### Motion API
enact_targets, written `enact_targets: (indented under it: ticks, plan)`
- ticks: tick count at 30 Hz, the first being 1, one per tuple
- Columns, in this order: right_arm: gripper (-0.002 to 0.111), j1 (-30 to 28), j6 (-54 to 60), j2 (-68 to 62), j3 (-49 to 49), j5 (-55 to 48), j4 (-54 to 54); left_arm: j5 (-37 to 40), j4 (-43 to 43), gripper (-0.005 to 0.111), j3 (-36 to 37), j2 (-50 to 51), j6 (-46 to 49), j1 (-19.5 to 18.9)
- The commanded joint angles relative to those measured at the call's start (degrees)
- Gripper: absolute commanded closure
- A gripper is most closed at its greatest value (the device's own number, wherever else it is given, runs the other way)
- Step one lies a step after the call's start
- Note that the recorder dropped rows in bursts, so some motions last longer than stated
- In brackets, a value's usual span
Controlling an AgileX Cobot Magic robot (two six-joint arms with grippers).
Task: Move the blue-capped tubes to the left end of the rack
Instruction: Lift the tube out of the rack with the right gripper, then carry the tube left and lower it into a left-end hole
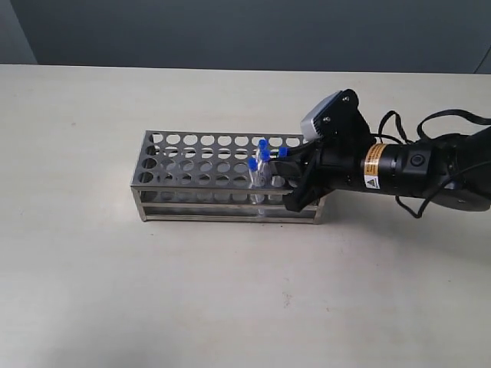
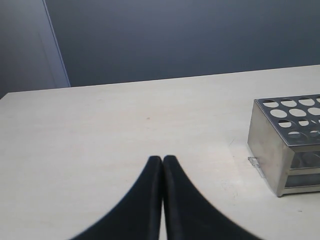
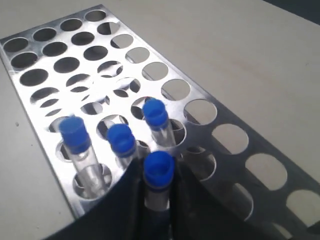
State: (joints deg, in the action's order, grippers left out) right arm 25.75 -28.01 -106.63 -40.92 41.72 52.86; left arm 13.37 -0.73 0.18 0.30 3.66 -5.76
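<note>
The shiny metal rack lies mid-table, its punched top plate filling the right wrist view. Toward its right end stand three blue-capped tubes in holes: one, a second, a third. My right gripper reaches in over that end, and it is shut on a fourth blue-capped tube, black fingers pressed to both sides just below the cap. My left gripper is shut on nothing over bare table, left of the rack's end wall. It is out of the exterior view.
The right arm's black body and cables stretch off to the right above the table. The rack's left-end holes hold nothing. A dark wall runs behind the table's far edge.
</note>
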Motion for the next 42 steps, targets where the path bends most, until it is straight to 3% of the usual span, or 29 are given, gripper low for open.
enact_targets:
  ticks: [1, 7, 11, 13, 26, 42]
  plan:
    - [0.108, 0.0, -0.9, 4.9, 0.1, -3.6, 1.3, -0.1, -0.6, 0.106, -0.2, -0.3, 0.0, 0.1]
    - [0.108, 0.0, -1.5, 14.8, 0.1, -3.2, 1.5, -0.1, -0.4, 0.106, -0.2, -0.3, 0.0, 0.1]
    - [0.108, 0.2, -3.0, 17.7, -0.9, 5.3, 0.7, -0.1, -0.4, 0.106, -0.2, -0.3, 0.0, 0.1]
    - [0.108, 2.5, -3.8, 17.5, -3.7, 3.8, 0.6, -0.1, -0.4, 0.106, -0.2, -0.3, 0.0, 0.1]
    - [0.108, 14.9, -3.8, 1.8, -24.0, -5.0, 0.6, -0.1, -0.4, 0.106, -0.2, -0.3, 0.0, 0.1]
    - [0.108, 17.7, -5.1, -10.7, -33.3, -9.0, 1.0, -0.1, -0.4, 0.106, -0.2, -0.3, 0.0, 0.1]
